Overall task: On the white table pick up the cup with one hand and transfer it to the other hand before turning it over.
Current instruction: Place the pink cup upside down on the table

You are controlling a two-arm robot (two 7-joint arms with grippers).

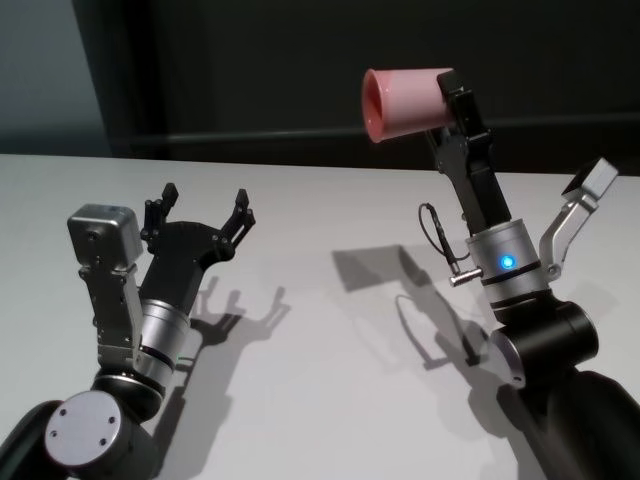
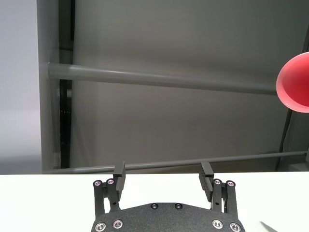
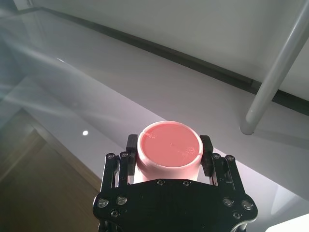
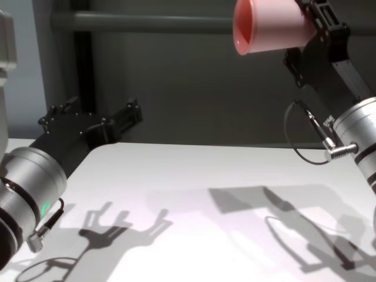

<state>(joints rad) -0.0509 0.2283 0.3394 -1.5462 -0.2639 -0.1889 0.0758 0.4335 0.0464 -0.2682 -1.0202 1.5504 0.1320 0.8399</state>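
Both fingers of the right gripper (image 3: pixel 169 157) clamp the cup (image 3: pixel 169 147) sideways.

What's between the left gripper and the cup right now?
Nothing: head view shows only open air and bare white table between the open left gripper and the pink cup, held aloft by the right gripper.

A pink cup (image 1: pixel 405 102) of smooth, matt plastic (its flat base faintly mottled in the right wrist view) sits clamped in the right gripper (image 3: pixel 169 157), whose fingers and plate are matt black, studded with shiny metal screws. The left gripper (image 1: pixel 198 212) shows the same matt black finish. Both wrists wear brushed silver metal collars. The white table (image 1: pixel 330 400) is smooth, with a soft sheen.
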